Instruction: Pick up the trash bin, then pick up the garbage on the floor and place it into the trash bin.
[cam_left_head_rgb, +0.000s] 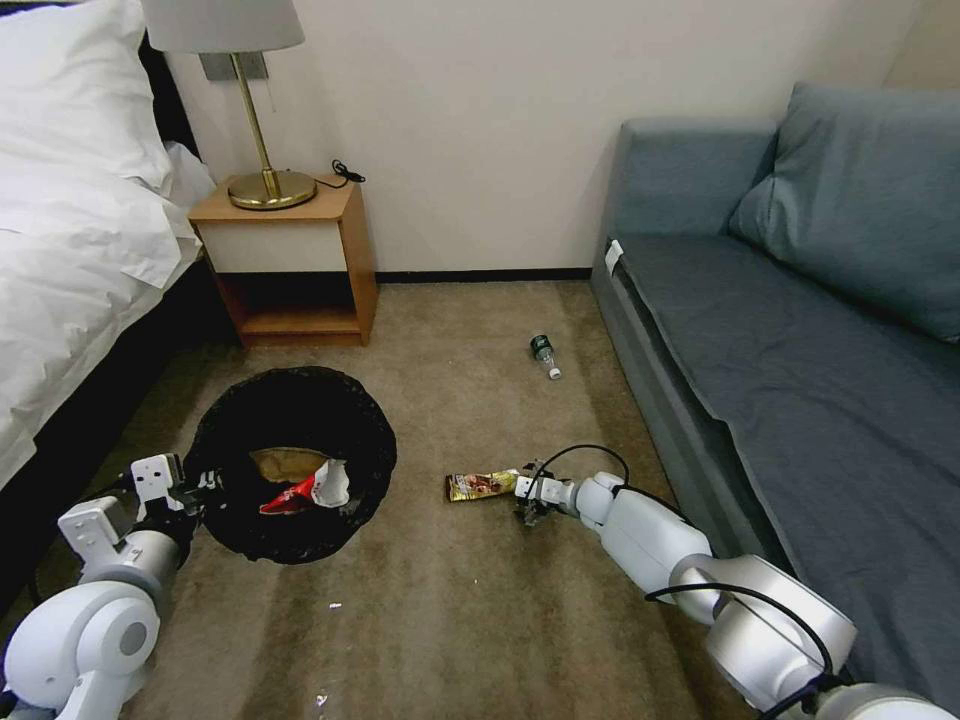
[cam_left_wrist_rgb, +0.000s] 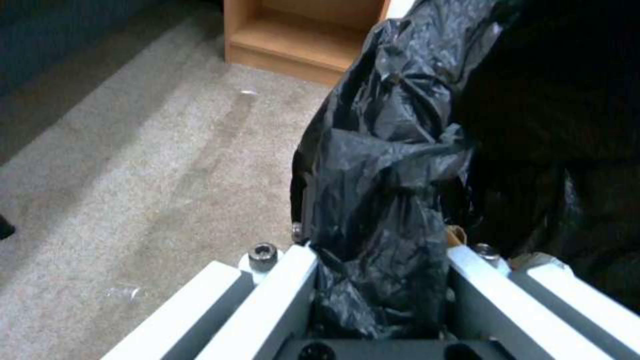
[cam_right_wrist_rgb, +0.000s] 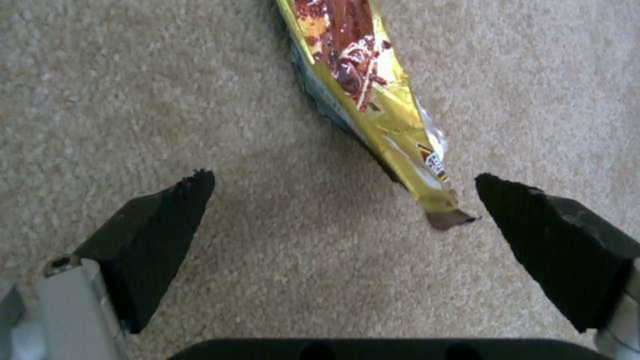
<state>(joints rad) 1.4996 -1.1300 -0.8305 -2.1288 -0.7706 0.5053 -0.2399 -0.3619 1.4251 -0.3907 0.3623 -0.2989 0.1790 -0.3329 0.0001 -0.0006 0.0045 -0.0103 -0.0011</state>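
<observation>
The trash bin (cam_left_head_rgb: 235, 420), lined with a crinkly black bag (cam_left_wrist_rgb: 380, 190), is at the lower left of the head view. My left gripper (cam_left_head_rgb: 192, 488) (cam_left_wrist_rgb: 380, 285) is shut on its left rim. Inside it lie a crumpled brown paper bag (cam_left_head_rgb: 283, 462) and a red-and-white wrapper (cam_left_head_rgb: 305, 490). A gold-and-dark snack wrapper (cam_left_head_rgb: 480, 486) (cam_right_wrist_rgb: 360, 85) lies flat on the carpet right of the bin. My right gripper (cam_left_head_rgb: 522, 490) (cam_right_wrist_rgb: 345, 182) is open low over the wrapper's near end, which sits between the fingertips, close to one of them. A small clear bottle with a green label (cam_left_head_rgb: 545, 355) lies farther off near the sofa.
A bed (cam_left_head_rgb: 70, 260) runs along the left. A wooden nightstand (cam_left_head_rgb: 300, 265) with a brass lamp (cam_left_head_rgb: 262, 120) stands behind the bin. A grey-blue sofa (cam_left_head_rgb: 800, 330) lines the right side. Tiny white scraps (cam_left_head_rgb: 333, 606) dot the carpet.
</observation>
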